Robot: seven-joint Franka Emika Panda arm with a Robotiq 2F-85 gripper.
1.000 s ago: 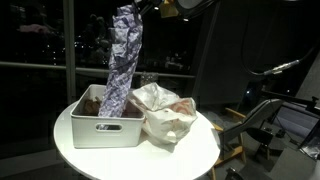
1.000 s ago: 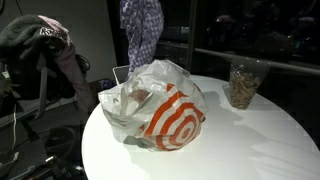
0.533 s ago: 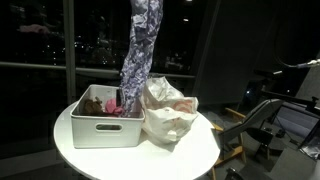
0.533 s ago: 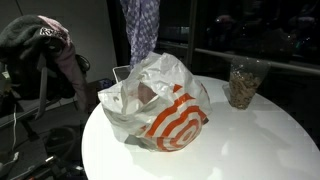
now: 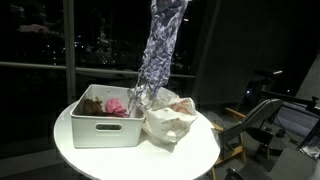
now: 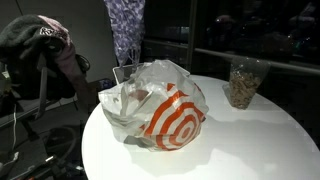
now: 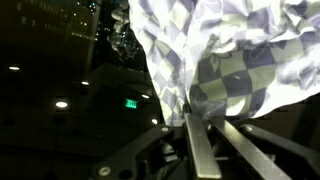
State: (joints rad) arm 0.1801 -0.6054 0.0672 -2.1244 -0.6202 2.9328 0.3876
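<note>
The gripper (image 7: 188, 122) shows only in the wrist view, where its two fingers (image 7: 205, 150) are pressed together on a bunched fold of the checked cloth (image 7: 215, 60) — the fabric spills out from between them. In both exterior views the checked cloth (image 5: 156, 55) hangs as a long, slightly slanted strip in the air, its top running out of the picture. Its lower end dangles at the rim of the white bin (image 5: 105, 130), on the side that faces the plastic bag (image 5: 170, 115).

The bin stands on the round white table (image 5: 130, 162) near its edge and holds a pink garment (image 5: 116, 106) and a dark one (image 5: 92, 103). The plastic bag (image 6: 160, 105) — white with red rings — is touching the bin. Well apart from both, near the table's far edge in an exterior view, stands a clear bag of brown pieces (image 6: 241, 83).
</note>
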